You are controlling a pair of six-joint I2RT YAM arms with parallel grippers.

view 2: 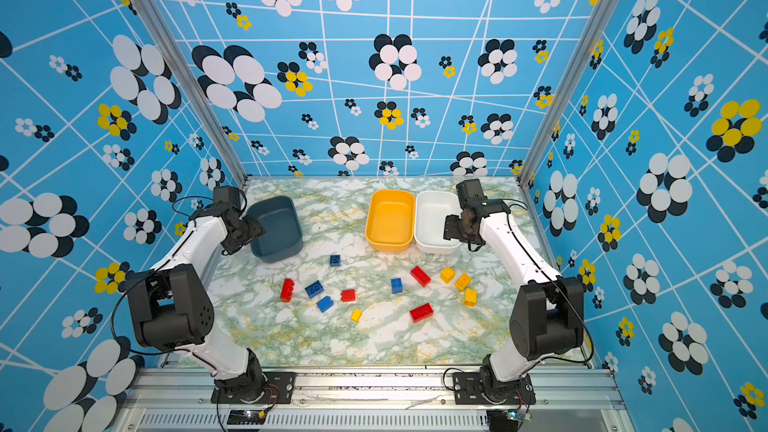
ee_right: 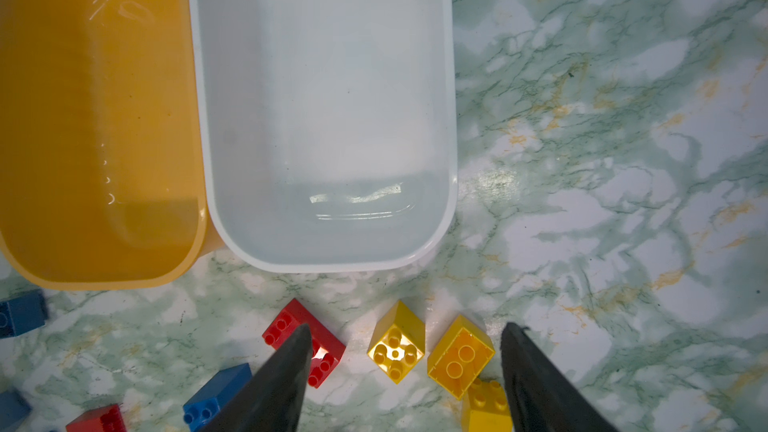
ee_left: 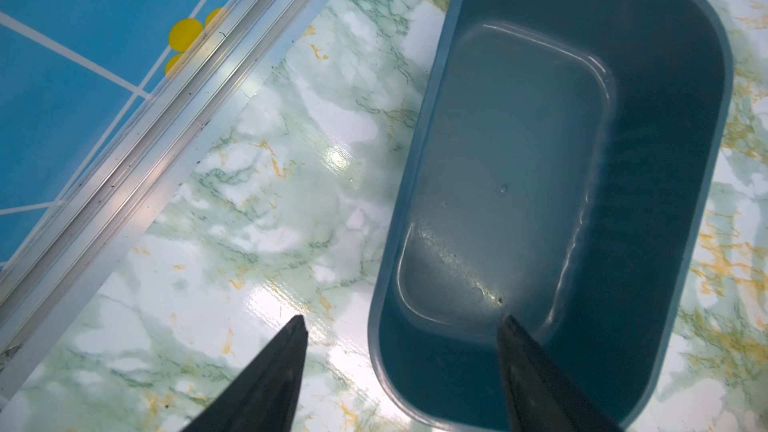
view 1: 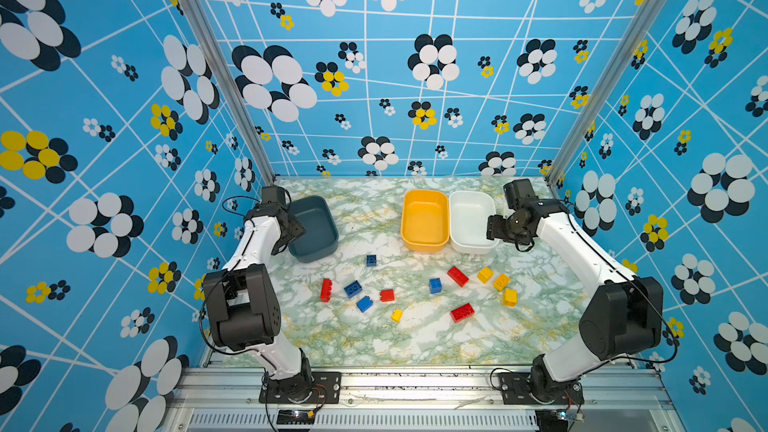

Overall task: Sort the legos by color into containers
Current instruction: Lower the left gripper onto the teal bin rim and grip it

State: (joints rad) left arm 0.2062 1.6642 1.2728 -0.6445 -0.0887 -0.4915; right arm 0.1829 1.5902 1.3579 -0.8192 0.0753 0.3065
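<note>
- The bricks [view 1: 387, 295], twelve in red, blue and yellow, are scattered loose across the front half of the desk [view 1: 415, 338]; none is in a tub.
- Nearest the front lie a long red brick [view 1: 462, 312] and a small yellow brick [view 1: 397, 315], each well clear of its neighbours.
- Every brick is judged light, hard and stiff. The glossy sides could slip out of a slack pinch, but nothing fragile is expected.
- Hold is best taken on two flat opposite sides, low on the body and away from the studs. Long bricks are better pinched across the short width.
- Farther in, three yellow bricks [view 1: 501, 282] are bunched close together. The outer one could be taken first so the others are not knocked.
- Two of them are seen corner-on in the right wrist view, so the wrist would need turning to square up with their faces.
- A dark blue brick [view 1: 371, 260] lies alone, to the right of the blue tub's front right corner.
- At the back right, the yellow tub [view 1: 424, 248] and white tub [view 1: 473, 248] stand side by side; all three tubs are empty.
- The left claw [ee_left: 405, 320] is held spread and empty above the blue tub's left edge.
- The right claw [ee_right: 407, 327] is likewise spread and empty by the white tub's right edge.
</note>
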